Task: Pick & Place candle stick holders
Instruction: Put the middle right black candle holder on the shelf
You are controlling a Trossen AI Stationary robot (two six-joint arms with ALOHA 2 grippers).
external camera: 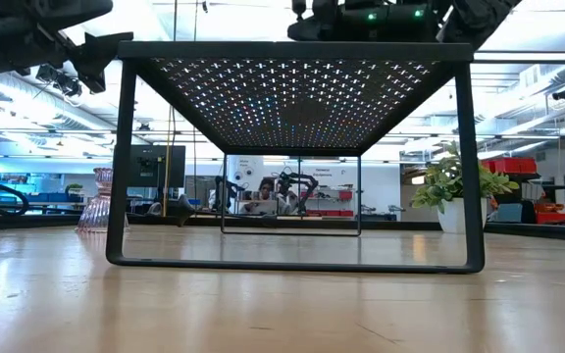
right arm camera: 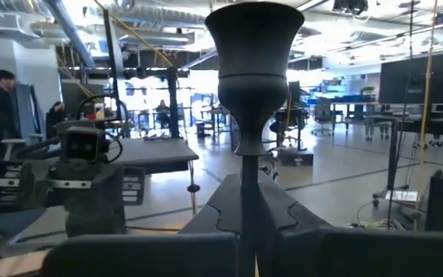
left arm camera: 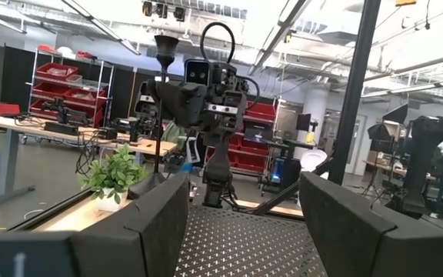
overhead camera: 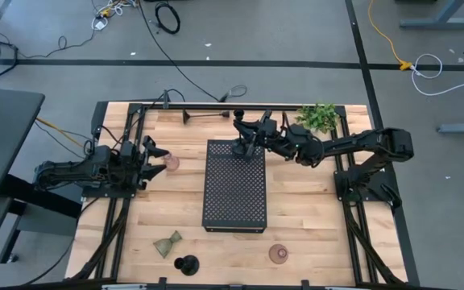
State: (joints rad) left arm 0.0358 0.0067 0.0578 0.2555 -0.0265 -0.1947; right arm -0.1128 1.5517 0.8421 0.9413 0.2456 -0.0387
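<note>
My right gripper (overhead camera: pixel 244 142) reaches in from the table's right, over the far end of the black perforated tray (overhead camera: pixel 234 201), and is shut on a slim black candle stick holder (right arm camera: pixel 252 54). The left wrist view shows that holder (left arm camera: pixel 163 54) upright. My left gripper (overhead camera: pixel 156 153) stays open at the table's left, beside a pinkish glass holder (overhead camera: pixel 171 163) standing on the wood. Another black holder (overhead camera: pixel 204 118) lies on its side by the far edge. Near the front edge are an olive-green holder (overhead camera: pixel 167 243) on its side, a black one (overhead camera: pixel 186 264) and a pinkish one (overhead camera: pixel 279 254). My right gripper pinches the black holder's thin stem (right arm camera: pixel 246 192) between its two fingers, a little below the cup and its knob. The fingers come level from the table's right and lie across the stem. The holder stands upright, cup up, over the tray; its base is in view.
The tray stands on legs (external camera: pixel 118 176), so its top is raised above the wood. A small green plant (overhead camera: pixel 319 118) sits at the far right corner. Black frame rails run along the table's left and right sides. Bare wood lies between the tray and the front holders.
</note>
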